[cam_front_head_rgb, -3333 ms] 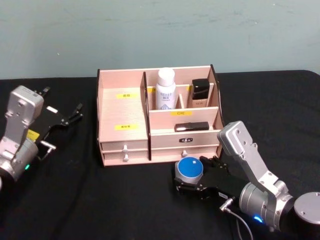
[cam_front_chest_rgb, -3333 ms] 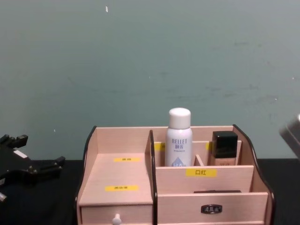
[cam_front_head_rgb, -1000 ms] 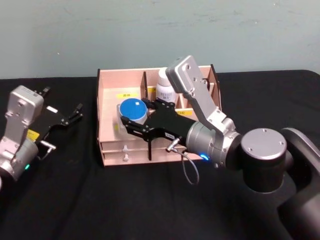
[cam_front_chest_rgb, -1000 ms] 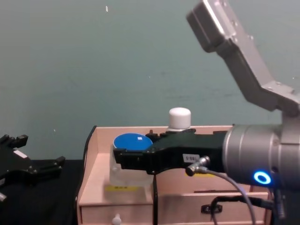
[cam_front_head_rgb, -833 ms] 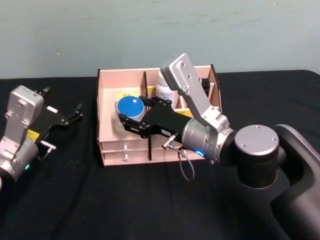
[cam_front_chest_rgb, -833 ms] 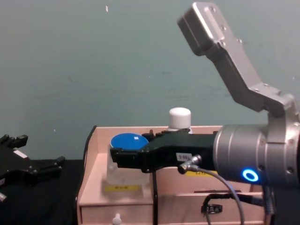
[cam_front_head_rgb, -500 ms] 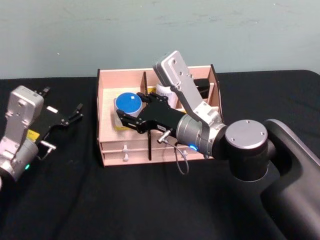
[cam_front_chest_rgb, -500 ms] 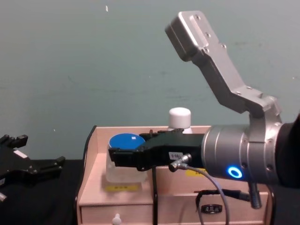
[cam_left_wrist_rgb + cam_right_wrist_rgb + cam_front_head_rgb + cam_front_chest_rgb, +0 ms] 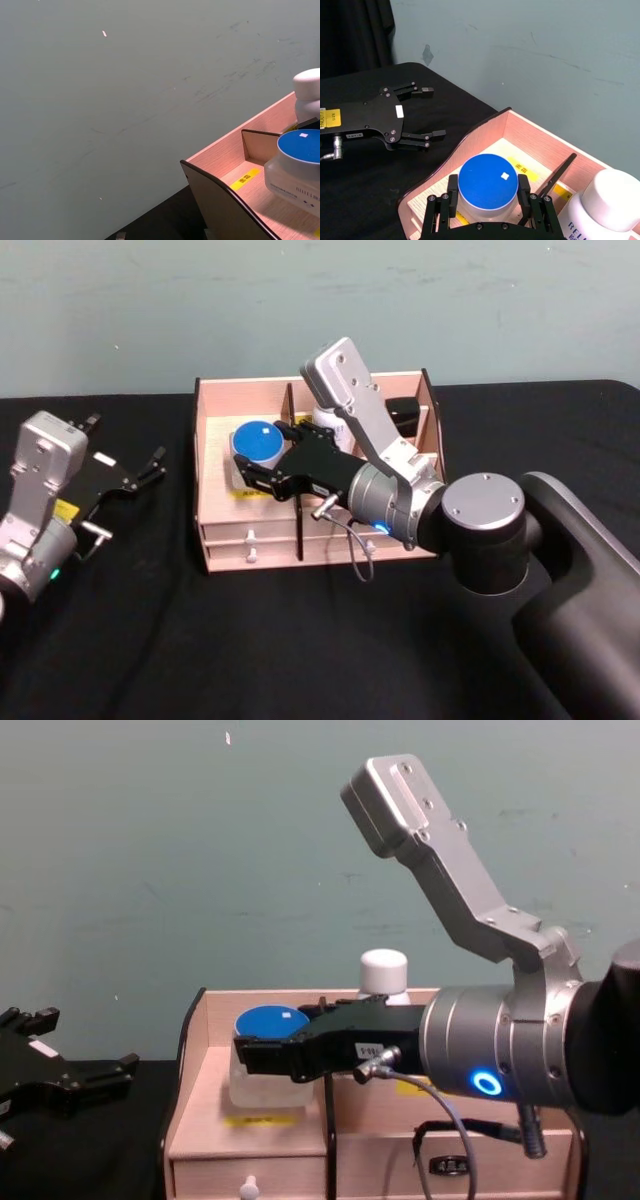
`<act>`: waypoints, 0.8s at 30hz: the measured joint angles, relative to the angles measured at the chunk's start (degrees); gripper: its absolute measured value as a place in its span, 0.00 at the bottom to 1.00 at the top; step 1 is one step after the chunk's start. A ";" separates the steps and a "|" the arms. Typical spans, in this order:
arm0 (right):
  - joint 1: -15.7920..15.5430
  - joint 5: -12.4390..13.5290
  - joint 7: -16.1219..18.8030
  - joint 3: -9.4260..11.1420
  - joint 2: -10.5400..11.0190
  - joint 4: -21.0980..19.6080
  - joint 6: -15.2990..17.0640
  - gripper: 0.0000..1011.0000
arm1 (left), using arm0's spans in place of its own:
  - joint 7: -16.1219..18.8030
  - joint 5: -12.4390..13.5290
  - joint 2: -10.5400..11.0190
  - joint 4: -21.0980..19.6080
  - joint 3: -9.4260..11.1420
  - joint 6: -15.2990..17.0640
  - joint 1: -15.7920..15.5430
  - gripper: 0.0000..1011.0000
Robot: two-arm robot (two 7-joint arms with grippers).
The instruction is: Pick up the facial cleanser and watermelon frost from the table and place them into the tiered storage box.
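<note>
The black counter (image 9: 200,640) carries the tiered storage box (image 9: 222,532) near its back edge. The right tool (image 9: 487,200) reaches across the box front into its wide left compartment, clenched on the watermelon frost (image 9: 256,441). The left tool (image 9: 152,468) hovers above the counter well left of the box, fingers spread and released. The facial cleanser (image 9: 384,972) stands upright in a rear compartment just right of the divider. I cannot tell whether the watermelon frost touches the shelf.
</note>
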 joint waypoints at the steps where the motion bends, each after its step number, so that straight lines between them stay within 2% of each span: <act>1: 0.00 0.00 0.00 0.01 0.01 -0.02 0.00 0.70 | 0.00 0.00 0.00 0.00 0.00 0.00 0.00 1.00; 7: -0.05 0.05 0.02 0.02 0.06 -0.18 -0.01 0.73 | 0.00 0.00 0.00 0.00 0.00 0.00 0.00 1.00; 9: -0.08 0.08 0.03 0.02 0.07 -0.23 -0.01 0.81 | 0.00 0.00 0.00 0.00 0.00 0.00 0.00 1.00; 10: -0.09 0.09 0.03 0.02 0.07 -0.24 -0.01 0.81 | 0.00 0.00 0.00 0.00 0.00 0.00 0.00 1.00; 17: -0.13 0.16 0.05 0.02 0.11 -0.32 -0.01 0.99 | 0.00 0.00 0.00 0.00 0.00 0.00 0.00 1.00; 24: -0.59 0.11 0.07 0.34 0.22 -1.10 -0.94 0.99 | 0.00 0.00 0.00 0.00 0.00 0.00 0.00 1.00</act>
